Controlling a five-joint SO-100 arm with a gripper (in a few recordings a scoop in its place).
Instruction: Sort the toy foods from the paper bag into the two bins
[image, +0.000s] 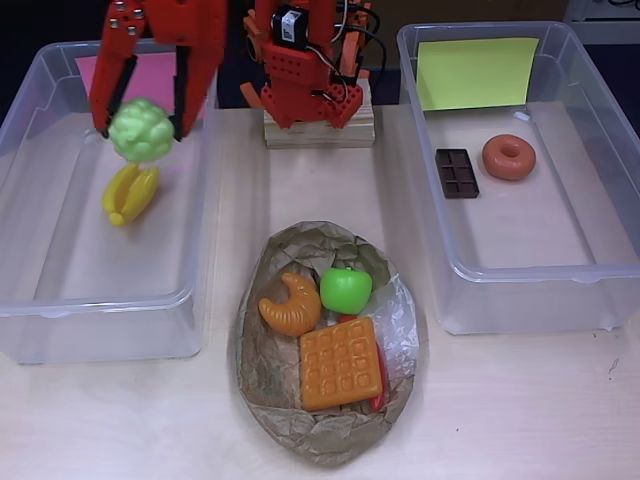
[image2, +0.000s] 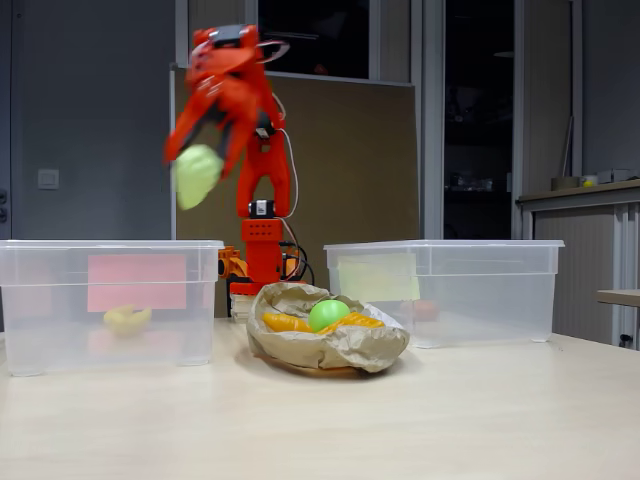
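your orange gripper (image: 143, 125) is clamped on the pale green grapes (image: 141, 130), one finger on each side of the bunch in the overhead view, and it hangs over the bin with the pink label (image: 40, 200) on the left of that view. in the fixed view the gripper (image2: 200, 160) and the grapes (image2: 196, 175) sit high above that bin (image2: 50, 310), well clear of its rim, and they look a little blurred. under them the yellow bananas (image: 130, 193) lie on the bin floor, close to the pink label (image: 160, 75); you can make them out faintly through the clear wall in the fixed view (image2: 127, 318). the bin with the yellow-green label (image: 590, 220) stands on the right of the overhead view and holds the brown chocolate bar (image: 457, 172) and the donut (image: 509, 157), side by side but not touching. the paper bag (image: 275, 400) lies on the table (image: 520, 410) between the two bins, nearer the front edge. on it you have the croissant (image: 291, 304) at the left, the green apple (image: 346, 290) just beside it, and the orange waffle (image: 340, 362) below both. a sliver of red, likely the chili (image: 379, 401), peeks out at the waffle's lower right edge. the arm's base (image: 318, 125) sits on a wooden block at the back between the bins.
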